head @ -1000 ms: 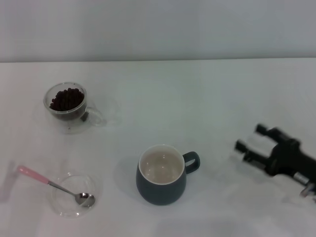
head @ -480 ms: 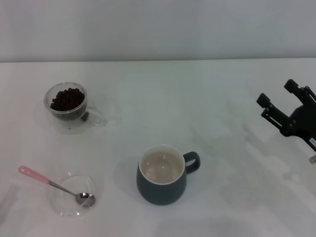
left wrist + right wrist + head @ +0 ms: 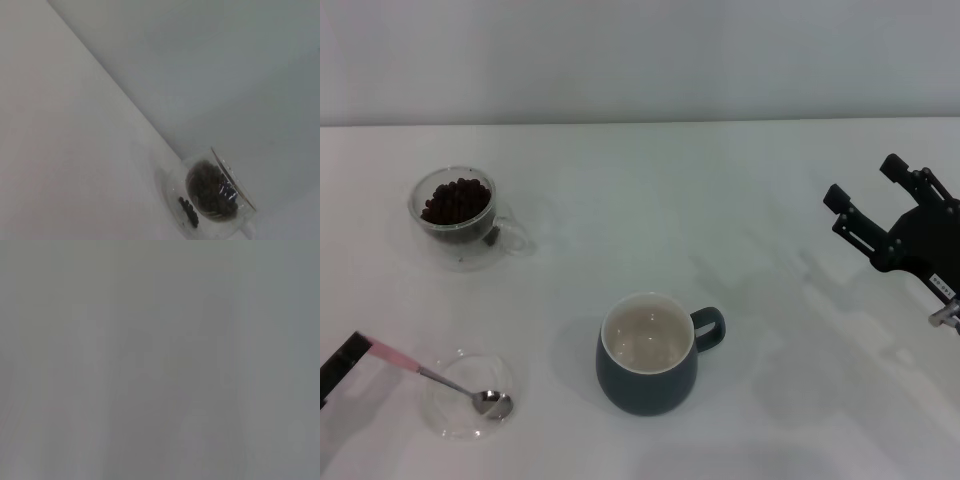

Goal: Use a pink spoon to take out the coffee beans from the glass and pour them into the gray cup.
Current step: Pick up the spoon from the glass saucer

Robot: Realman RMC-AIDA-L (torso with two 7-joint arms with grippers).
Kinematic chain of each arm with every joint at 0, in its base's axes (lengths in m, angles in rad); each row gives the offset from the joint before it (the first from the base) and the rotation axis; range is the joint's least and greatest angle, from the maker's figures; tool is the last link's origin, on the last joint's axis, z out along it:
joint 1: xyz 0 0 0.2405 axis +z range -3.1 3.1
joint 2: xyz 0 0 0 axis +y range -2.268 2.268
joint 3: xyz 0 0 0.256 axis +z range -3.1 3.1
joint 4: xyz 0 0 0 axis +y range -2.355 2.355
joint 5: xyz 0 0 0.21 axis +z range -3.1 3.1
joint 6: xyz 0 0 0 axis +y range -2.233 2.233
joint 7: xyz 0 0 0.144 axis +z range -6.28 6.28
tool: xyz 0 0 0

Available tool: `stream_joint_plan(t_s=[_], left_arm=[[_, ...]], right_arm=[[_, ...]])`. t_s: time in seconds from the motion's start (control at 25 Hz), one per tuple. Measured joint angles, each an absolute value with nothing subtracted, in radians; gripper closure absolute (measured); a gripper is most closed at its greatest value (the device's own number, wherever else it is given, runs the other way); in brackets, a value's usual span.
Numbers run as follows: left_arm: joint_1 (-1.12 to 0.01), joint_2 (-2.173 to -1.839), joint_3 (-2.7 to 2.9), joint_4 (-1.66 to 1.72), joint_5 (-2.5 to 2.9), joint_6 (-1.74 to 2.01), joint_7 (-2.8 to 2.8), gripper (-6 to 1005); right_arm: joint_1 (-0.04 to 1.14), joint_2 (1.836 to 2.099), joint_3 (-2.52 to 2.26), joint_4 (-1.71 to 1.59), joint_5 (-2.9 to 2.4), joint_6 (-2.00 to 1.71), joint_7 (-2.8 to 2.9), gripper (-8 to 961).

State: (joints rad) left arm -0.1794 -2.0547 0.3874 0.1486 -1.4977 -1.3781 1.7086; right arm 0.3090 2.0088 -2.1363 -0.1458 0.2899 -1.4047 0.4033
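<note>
Open white tabletop (image 3: 770, 200) is seen between vessels. Right gripper (image 3: 868, 199) is held spread, empty, at the right edge. Left gripper (image 3: 340, 362) touches the pink-handled metal spoon (image 3: 430, 375) resting in the shallow clear dish (image 3: 445, 420); its opening cannot be told.

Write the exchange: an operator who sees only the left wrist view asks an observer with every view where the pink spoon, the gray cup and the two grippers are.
Operator: I see only the glass. Where is the pink spoon?
Observer: The pink spoon lies with its bowl in a shallow clear dish, and its handle sticks out over the rim toward the robot's left.
Operator: And the gray cup?
Observer: The gray cup stands upright to the right of the dish, with no beans showing inside.
Operator: The grippers?
Observer: The left gripper is at the spoon's handle end. The right gripper is open, far off on the right.
</note>
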Motion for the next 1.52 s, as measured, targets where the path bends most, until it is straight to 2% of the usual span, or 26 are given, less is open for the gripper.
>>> stream_joint_plan(t_s=[0.32,0.68,0.92,1.36,1.52], left_arm=[[-0.256,-2.059,0.388,0.150,-1.441,-1.283,1.649,137],[-0.281,-2.060,0.388,0.151,-1.408,-1.258,1.646,145],[-0.274,-2.058,0.388,0.161,-1.407,-1.270,1.649,310],[-0.272,-2.051,0.388,0.165,-1.393,-1.287,1.655,552],[-0.269,-2.054,0.388,0.176,-1.393,-1.313,1.656,742]], right_arm=[[0.317,2.009,-2.132,-0.146,0.293,-1.400,0.403,77],[0.321,2.009,-2.131,-0.168,0.293,-1.396,0.403,77],[0.322,2.010,-2.130,-0.169,0.295,-1.384,0.405,77],[0.324,2.011,-2.129,-0.172,0.298,-1.373,0.402,77],[0.323,2.011,-2.130,-0.172,0.298,-1.373,0.402,77]])
